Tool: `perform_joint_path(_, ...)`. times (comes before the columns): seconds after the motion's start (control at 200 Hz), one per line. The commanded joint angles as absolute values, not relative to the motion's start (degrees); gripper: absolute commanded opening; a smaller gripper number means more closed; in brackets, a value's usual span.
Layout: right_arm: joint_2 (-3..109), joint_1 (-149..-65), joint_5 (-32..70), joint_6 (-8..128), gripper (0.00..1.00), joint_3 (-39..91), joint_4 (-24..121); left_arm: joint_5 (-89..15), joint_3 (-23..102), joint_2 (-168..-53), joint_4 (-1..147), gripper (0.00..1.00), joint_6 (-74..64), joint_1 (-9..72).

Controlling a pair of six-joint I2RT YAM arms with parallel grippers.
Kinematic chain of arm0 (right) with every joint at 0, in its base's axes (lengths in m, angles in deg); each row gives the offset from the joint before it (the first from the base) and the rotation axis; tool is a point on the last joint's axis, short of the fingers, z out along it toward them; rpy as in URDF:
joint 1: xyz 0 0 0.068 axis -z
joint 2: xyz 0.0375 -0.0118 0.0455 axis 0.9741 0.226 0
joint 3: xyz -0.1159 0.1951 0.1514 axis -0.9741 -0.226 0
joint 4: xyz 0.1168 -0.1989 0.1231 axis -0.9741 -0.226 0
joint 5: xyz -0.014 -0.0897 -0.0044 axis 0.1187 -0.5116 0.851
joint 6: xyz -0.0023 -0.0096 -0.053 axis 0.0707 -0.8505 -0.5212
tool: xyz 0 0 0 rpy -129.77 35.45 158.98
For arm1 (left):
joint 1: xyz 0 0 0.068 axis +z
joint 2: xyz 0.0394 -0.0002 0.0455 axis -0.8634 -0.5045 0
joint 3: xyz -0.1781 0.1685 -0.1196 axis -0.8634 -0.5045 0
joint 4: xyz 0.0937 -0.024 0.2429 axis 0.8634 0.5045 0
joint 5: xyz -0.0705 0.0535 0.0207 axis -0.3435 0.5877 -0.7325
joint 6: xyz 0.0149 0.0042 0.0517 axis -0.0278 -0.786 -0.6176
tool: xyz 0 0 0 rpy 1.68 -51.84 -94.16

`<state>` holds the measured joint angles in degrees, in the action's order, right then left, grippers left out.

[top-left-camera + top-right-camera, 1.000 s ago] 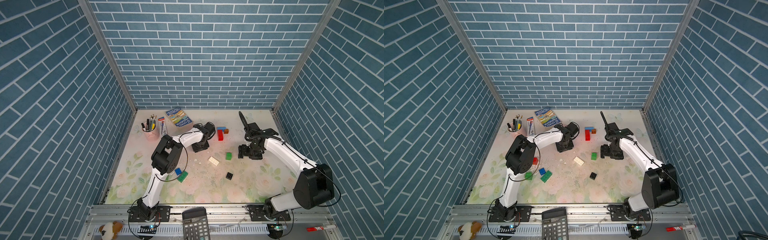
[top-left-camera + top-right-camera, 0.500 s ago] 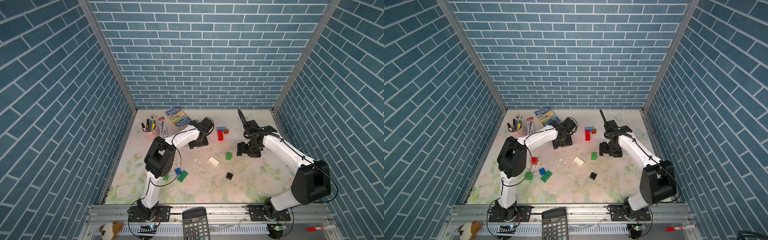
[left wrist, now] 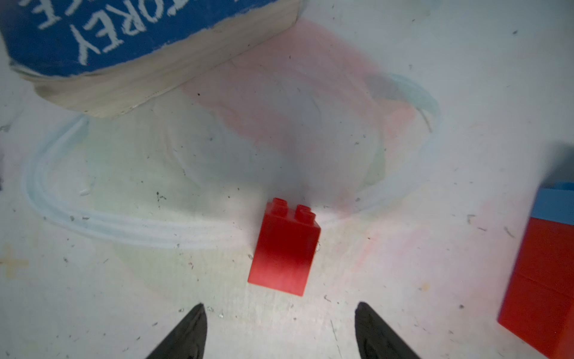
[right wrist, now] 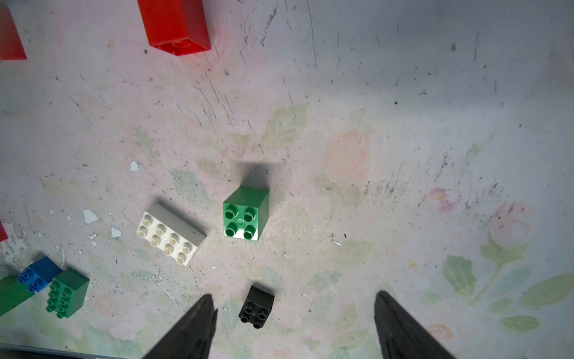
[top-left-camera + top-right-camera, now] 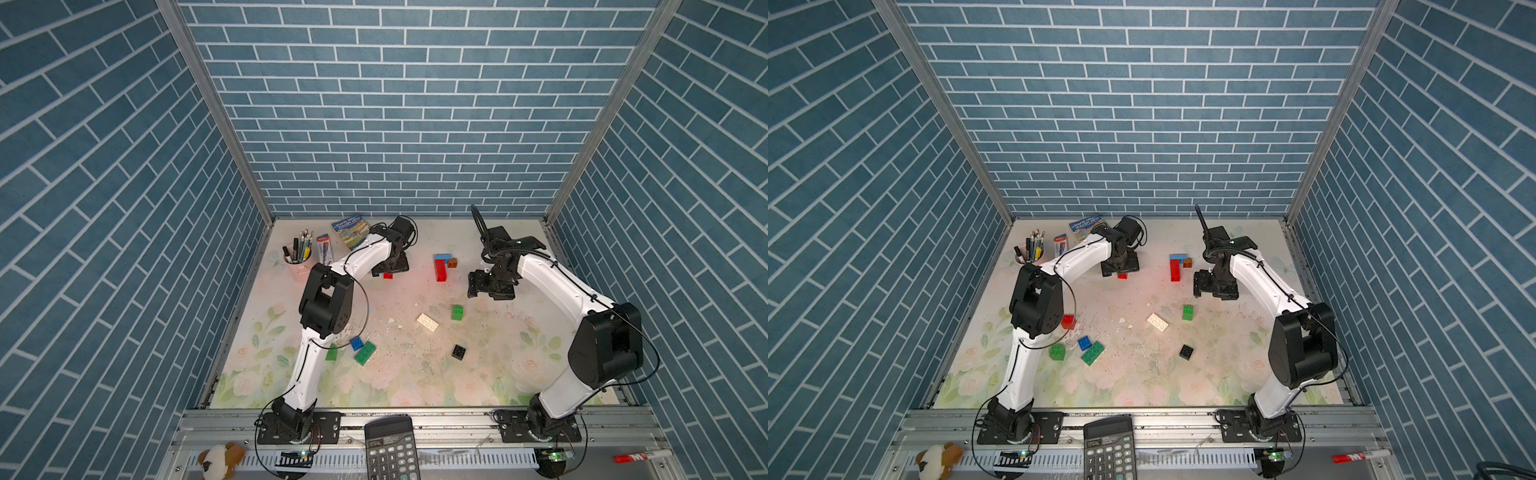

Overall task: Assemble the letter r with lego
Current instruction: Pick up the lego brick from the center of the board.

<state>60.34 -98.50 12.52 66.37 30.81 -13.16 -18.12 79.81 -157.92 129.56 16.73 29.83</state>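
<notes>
A small red lego brick [image 3: 284, 251] lies on its side on the table just ahead of my left gripper [image 3: 279, 310], which is open with nothing between its fingers. In a top view this brick [image 5: 388, 275] peeks out below the left gripper [image 5: 389, 270]. To its right stand a red oblong with a light blue and a brown brick [image 5: 441, 266] joined. My right gripper [image 4: 293, 307] is open and hovers over bare table, behind and to the right of a black brick [image 4: 257, 306]. Beyond the black brick lie a green square brick [image 4: 245, 214] and a white oblong [image 4: 170, 233].
Blue [image 5: 356, 343] and green bricks [image 5: 365, 354] lie by the left arm, and a red one [image 5: 1067, 321] is half hidden behind it. A book [image 5: 351, 230], a pencil cup [image 5: 298, 257] and a small box [image 5: 324, 249] stand at the back left. A calculator [image 5: 390, 449] rests on the front rail.
My left gripper has moved left and toward the back, away from the joined bricks, and has opened; the small red brick lies free before it. The right arm has moved some way toward the back.
</notes>
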Motion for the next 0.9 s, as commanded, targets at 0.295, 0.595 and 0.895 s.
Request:
perform_joint_path(0.295, 66.5, -98.3, 13.8, 65.5, 0.83, 38.1, -16.2, -21.7, 82.5, -162.6, 128.4, 0.75, 8.2, 31.8)
perform_joint_path(0.595, 70.3, -98.3, 13.9, 65.7, 0.83, 43.8, -18.6, -22.9, 85.2, -165.5, 129.1, 0.66, 6.1, 32.7)
perform_joint_path(0.895, 71.5, -98.3, 14.1, 66.7, 0.83, 45.4, -18.7, -23.3, 82.7, -164.7, 128.9, 0.4, 5.9, 32.7)
